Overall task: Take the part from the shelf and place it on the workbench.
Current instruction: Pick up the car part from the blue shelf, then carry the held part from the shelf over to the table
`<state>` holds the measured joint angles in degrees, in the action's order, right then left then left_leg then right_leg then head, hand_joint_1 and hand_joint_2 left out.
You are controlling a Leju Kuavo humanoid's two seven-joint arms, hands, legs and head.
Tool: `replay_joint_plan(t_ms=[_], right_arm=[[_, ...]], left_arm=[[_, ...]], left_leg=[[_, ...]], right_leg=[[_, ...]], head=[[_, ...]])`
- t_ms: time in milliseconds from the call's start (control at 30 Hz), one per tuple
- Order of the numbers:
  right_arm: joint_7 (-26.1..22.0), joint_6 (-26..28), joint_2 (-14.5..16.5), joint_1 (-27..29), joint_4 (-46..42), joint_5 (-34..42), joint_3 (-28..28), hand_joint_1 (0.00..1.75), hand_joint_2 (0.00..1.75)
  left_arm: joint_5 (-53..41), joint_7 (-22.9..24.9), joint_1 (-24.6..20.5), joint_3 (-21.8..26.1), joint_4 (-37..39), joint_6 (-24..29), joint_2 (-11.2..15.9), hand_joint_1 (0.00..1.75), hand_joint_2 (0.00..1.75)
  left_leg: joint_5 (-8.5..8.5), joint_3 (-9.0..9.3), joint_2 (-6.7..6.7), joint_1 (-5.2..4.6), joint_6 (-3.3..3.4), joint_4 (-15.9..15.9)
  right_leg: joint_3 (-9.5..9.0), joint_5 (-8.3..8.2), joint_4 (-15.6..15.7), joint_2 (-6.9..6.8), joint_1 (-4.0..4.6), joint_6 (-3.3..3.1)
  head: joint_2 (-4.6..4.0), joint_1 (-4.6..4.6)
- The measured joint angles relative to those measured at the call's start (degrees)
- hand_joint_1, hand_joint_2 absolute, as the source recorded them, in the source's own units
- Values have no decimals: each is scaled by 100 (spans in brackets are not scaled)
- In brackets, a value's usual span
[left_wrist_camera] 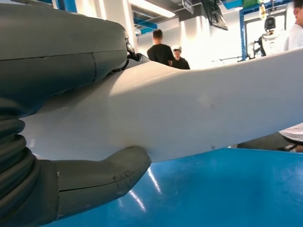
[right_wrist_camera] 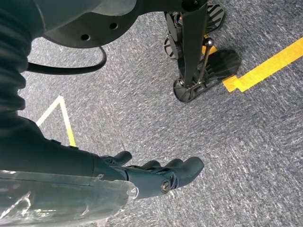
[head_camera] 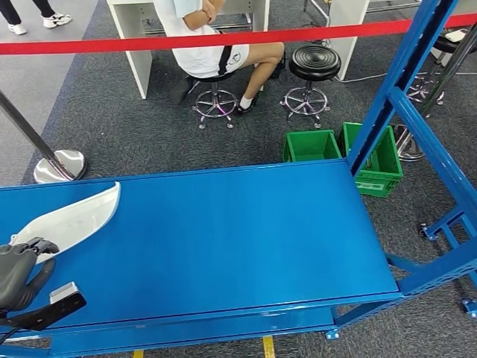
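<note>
- At the left end of the blue table [head_camera: 236, 231], the left hand [head_camera: 19, 272] grips a long white curved part [head_camera: 70, 220].
- In the left wrist view the thumb [left_wrist_camera: 107, 177] lies under the part [left_wrist_camera: 185, 111] and the grey hand [left_wrist_camera: 53, 61] wraps over its top, so the part is clamped between them.
- The part's free end hangs just above the table surface [left_wrist_camera: 228, 189]; whether it touches the table cannot be told.
- In the head view the part slants from the hand toward the table's far edge, over the left corner.
- The right hand [right_wrist_camera: 157, 175] hangs over grey carpet [right_wrist_camera: 257, 142] with yellow tape lines [right_wrist_camera: 264, 68]; its fingers lie stretched out and hold nothing.
- Beyond the table a person [head_camera: 219, 45] sits on a stool, a second black stool [head_camera: 314, 63] stands beside, and two green crates [head_camera: 343, 153] sit on the floor by the blue frame upright [head_camera: 393, 82].
- A red barrier tape [head_camera: 168, 41] runs across the far side.
</note>
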<state>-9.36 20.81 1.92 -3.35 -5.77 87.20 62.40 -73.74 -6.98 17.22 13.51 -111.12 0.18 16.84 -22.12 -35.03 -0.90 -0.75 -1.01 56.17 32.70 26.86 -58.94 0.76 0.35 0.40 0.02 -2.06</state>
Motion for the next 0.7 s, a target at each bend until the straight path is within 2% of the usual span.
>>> replay_joint_plan(t_ms=[267, 333, 367, 400, 467, 500, 533, 567, 633, 667, 700], right_arm=[[-15, -19, 0, -5, 0, -1, 2, 0, 175], [-14, -19, -7, -6, 1, -1, 2, 0, 175], [-12, -19, -10, -8, 2, 0, 2, 0, 175], [-10, -18, -14, -11, 2, 0, 2, 0, 175], [-4, -17, -15, -15, 2, 1, 3, 0, 175], [-2, -16, -16, -14, 2, 1, 3, 0, 175], [0, -14, -19, -12, 2, 1, 4, 0, 175], [1, -12, -23, -12, 2, 1, 4, 0, 175], [1, -10, -31, -27, 2, 1, 4, 0, 175], [0, -10, -32, -38, 1, 1, 4, 0, 175], [0, -12, -31, -47, 1, 1, 4, 0, 175]], left_arm=[[22, 5, 40, -139, -45, 0, 81, 175, 175], [29, 5, 45, -155, -63, 0, 97, 175, 175], [33, 5, 45, -162, -71, 1, 104, 175, 175], [35, 5, 44, -172, -74, 2, 105, 175, 175], [38, 7, 45, -196, -76, 2, 107, 175, 175], [39, 8, 47, -209, -76, 2, 107, 175, 175], [42, 10, 47, -221, -76, 2, 107, 175, 175], [43, 11, 48, -232, -76, 2, 106, 175, 175], [48, 13, 48, -252, -77, 2, 108, 175, 175], [49, 15, 48, -259, -78, 2, 110, 175, 175], [51, 17, 47, -263, -79, 3, 113, 175, 175]], left_leg=[[-33, 5, 0, -41, 84, 10], [12, 38, 14, -9, 119, -44], [35, 55, 22, 14, 134, -71], [47, 66, 31, 32, 143, -88], [46, 57, 39, 40, 150, -89], [49, 51, 42, 42, 145, -89], [55, 44, 43, 46, 136, -87], [64, 40, 43, 55, 121, -86], [89, 32, 40, 74, 68, -76], [104, 27, 36, 76, 34, -70], [122, 23, 31, 75, -3, -58]], right_leg=[[-56, 4, 29, 1, -47, 83], [-44, 76, -33, -3, -38, 121], [11, 202, -191, -8, -32, 140], [121, 397, -472, -13, -35, 160], [432, 808, -1225, -20, -57, 200], [537, 901, -1489, -21, -68, 218], [542, 875, -1548, -22, -76, 231], [421, 735, -1357, -23, -84, 241], [-44, 391, -551, -27, -101, 262], [-234, 252, -222, -16, -102, 246], [-327, 191, -28, -4, -100, 220]], head=[[0, 4], [0, -1], [0, -9], [0, -18], [0, -28], [0, -27], [0, -28], [0, -27], [0, -29], [0, -25], [0, -20]])
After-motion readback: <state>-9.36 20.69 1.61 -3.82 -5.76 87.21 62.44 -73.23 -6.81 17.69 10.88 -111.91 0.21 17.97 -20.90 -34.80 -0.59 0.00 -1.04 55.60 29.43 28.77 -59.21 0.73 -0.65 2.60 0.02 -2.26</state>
